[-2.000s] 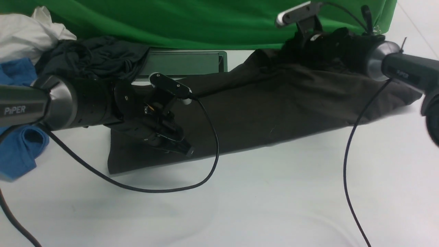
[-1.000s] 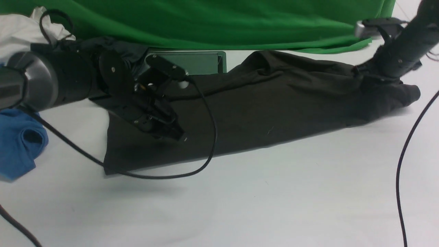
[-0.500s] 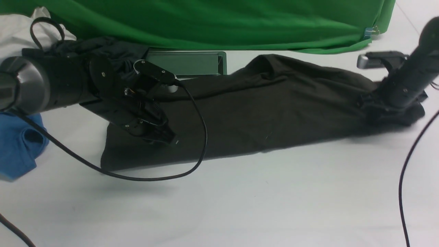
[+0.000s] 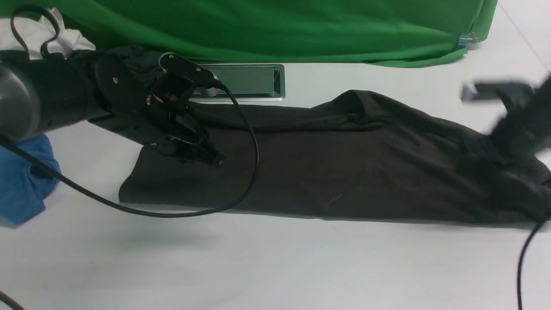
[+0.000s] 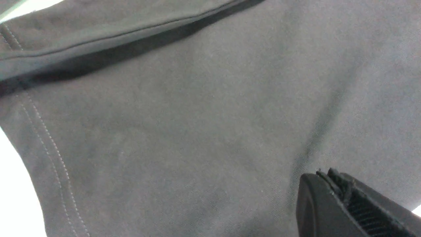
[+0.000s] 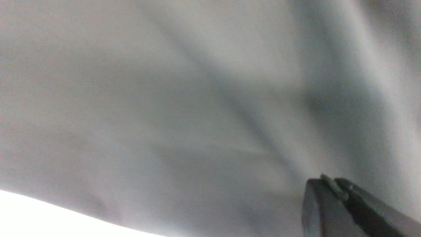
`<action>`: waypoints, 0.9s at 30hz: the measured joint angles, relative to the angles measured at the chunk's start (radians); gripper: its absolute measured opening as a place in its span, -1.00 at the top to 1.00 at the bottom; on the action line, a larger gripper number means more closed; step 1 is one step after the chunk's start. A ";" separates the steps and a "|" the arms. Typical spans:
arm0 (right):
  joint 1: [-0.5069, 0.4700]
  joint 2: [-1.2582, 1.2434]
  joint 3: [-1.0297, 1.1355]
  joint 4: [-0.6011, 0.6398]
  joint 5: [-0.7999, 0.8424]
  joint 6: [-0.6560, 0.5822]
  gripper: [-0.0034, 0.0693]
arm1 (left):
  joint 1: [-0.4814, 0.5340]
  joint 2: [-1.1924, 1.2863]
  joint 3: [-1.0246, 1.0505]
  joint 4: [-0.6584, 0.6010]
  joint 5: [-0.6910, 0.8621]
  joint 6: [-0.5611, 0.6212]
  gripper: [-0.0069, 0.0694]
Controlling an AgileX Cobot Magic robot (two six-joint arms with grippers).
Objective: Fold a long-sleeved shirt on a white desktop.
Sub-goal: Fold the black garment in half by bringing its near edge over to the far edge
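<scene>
Cloth, likely soft, limp: I'd pinch the shirt at hem corners. Left end effector and right end effector pressed together.

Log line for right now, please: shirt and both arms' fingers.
shirt: long strip across desk | left gripper: fingers shut, at shirt's left end | right gripper: fingers shut, at shirt's right end, blurred

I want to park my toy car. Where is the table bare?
Near side: the wide white desktop strip before the long-sleeved shirt, crossed only by black cables. Also between grey hatch, green cloth and shirt. Crowded: far left, by the blue garment.
</scene>
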 joint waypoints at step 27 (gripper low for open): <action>0.159 0.508 -0.547 0.094 -0.136 -0.178 0.85 | 0.000 0.105 0.107 -0.059 -0.129 0.011 0.77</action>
